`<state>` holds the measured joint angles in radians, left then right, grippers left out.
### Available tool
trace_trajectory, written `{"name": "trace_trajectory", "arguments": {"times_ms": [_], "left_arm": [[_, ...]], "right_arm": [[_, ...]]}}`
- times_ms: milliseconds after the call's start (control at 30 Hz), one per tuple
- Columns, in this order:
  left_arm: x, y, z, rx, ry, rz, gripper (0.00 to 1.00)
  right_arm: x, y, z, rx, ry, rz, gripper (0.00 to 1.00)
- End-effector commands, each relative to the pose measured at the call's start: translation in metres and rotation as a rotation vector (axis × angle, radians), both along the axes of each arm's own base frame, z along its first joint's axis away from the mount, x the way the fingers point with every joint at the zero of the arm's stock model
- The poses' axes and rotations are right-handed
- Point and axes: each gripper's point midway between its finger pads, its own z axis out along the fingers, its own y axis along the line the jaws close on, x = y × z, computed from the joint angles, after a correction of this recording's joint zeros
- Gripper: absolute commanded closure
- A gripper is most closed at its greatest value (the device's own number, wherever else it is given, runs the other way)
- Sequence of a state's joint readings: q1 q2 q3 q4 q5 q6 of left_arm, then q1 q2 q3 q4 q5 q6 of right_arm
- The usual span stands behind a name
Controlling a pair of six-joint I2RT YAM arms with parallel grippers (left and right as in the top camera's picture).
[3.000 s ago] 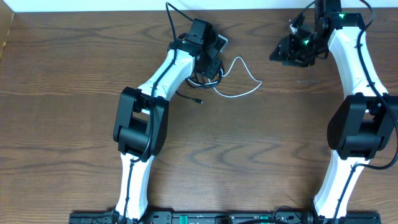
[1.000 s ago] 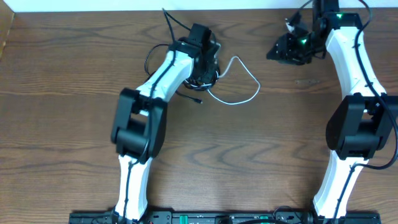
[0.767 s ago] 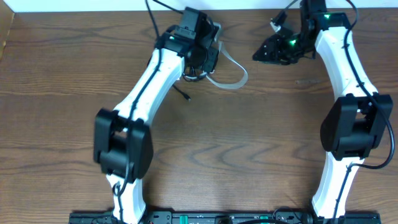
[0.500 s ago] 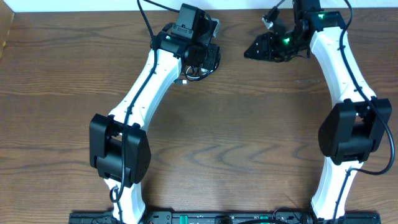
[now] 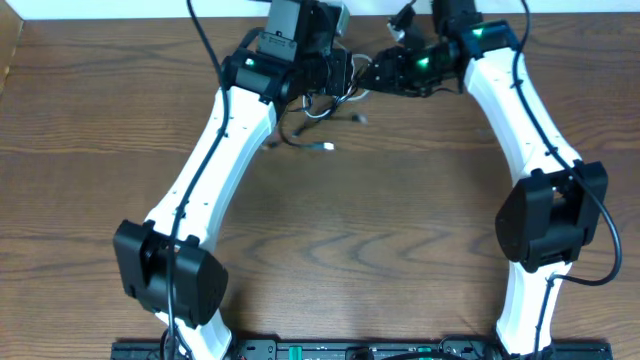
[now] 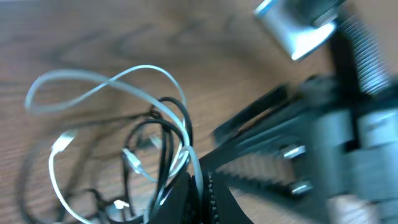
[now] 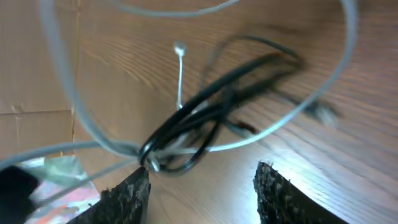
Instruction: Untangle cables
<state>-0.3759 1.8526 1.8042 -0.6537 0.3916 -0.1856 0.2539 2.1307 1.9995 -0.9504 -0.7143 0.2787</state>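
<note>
The brown wooden table (image 5: 400, 220) carries everything. From its near edge two white arms with black joints rise to the middle of the far edge: the left arm (image 5: 215, 150) and the right arm (image 5: 520, 110). Their heads stand close together there, each with a small green light on it.

The left gripper (image 6: 193, 190) has its fingers pressed together on the white cable; in the left wrist view the white cord runs into the closed tips. The right gripper (image 7: 202, 196) stands with its two dark fingers (image 7: 127, 199) apart, and nothing is between them; the bundle is just beyond them.

The cables are at the far edge of the table, near its middle, between the two grippers. The white cable (image 6: 99, 81) is thin and makes wide, loose loops. The black cable (image 6: 165, 124) is also thin and makes smaller, tighter loops that cross through the white ones.

No writing can be read; both wrist views are blurred.

Only the overhead view shows a dark end with a pale plug (image 5: 329, 148) reaching toward the near edge. Only the left wrist view shows the grip itself. Both wrist views show the point where the black strands bunch together across the white loop.
</note>
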Motion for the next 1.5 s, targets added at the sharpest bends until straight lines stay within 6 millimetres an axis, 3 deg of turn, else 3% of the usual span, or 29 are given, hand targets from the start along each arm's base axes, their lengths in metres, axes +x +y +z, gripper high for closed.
{"name": "trace_trajectory", "arguments": {"times_ms": [0, 133, 267, 467, 733, 1000, 1200, 1333, 1467], "left_arm": [[0.0, -0.003, 0.018, -0.056, 0.0, 0.028, 0.92], [0.0, -0.003, 0.018, -0.058, 0.002, 0.03, 0.92], [0.0, -0.003, 0.018, -0.063, 0.005, 0.035, 0.93], [0.004, 0.003, 0.027, -0.075, -0.02, 0.049, 0.92], [0.004, 0.036, 0.066, -0.103, -0.094, 0.112, 0.93], [0.002, 0.085, 0.107, -0.126, -0.185, 0.205, 0.93], [-0.006, 0.119, 0.138, -0.139, -0.257, 0.27, 0.93], [-0.017, 0.127, 0.157, -0.148, -0.299, 0.284, 0.92], [-0.025, 0.115, 0.161, -0.174, -0.294, 0.234, 0.93]], "right_arm": [[-0.002, 0.009, 0.007, -0.002, 0.026, -0.051, 0.49], [-0.001, 0.015, 0.008, -0.002, 0.031, -0.068, 0.5], [0.006, 0.006, 0.0, -0.057, 0.039, -0.144, 0.51], [0.016, -0.015, -0.032, -0.184, 0.084, -0.256, 0.48], [0.02, -0.024, -0.097, -0.241, 0.216, -0.287, 0.54], [0.023, -0.041, -0.136, -0.271, 0.292, -0.315, 0.53], [0.028, -0.058, -0.147, -0.303, 0.301, -0.351, 0.51], [0.03, -0.063, -0.148, -0.307, 0.301, -0.36, 0.51], [0.035, -0.036, -0.131, -0.167, 0.203, -0.189, 0.5]]}}
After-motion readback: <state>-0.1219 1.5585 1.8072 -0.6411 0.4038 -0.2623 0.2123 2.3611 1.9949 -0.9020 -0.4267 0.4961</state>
